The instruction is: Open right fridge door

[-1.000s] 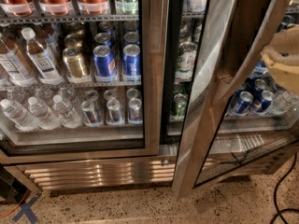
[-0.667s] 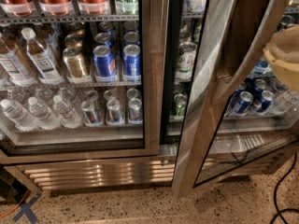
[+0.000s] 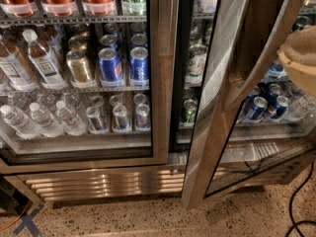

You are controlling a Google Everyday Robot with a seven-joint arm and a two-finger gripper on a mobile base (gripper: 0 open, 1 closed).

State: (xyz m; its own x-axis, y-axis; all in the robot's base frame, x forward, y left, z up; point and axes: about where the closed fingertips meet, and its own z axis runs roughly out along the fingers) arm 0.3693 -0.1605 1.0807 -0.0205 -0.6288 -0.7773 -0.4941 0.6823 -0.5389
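The right fridge door (image 3: 213, 113) has a wide brushed-steel frame around a glass pane. It stands swung partly open, with its free edge leaning out towards me and a dark gap showing between it and the centre post. Blue cans (image 3: 256, 107) show through its glass. My gripper (image 3: 300, 59) is a beige rounded shape at the right edge of the view. It sits level with the upper part of the door, on the pane's right side. Most of it is cut off by the frame edge.
The left fridge door (image 3: 159, 83) is shut, with water bottles (image 3: 42, 58), gold and blue cans (image 3: 109, 63) behind its glass. A steel vent grille (image 3: 103, 181) runs along the base. A black cable (image 3: 296, 206) lies on the speckled floor at right. An orange cable and blue tape mark lie at bottom left.
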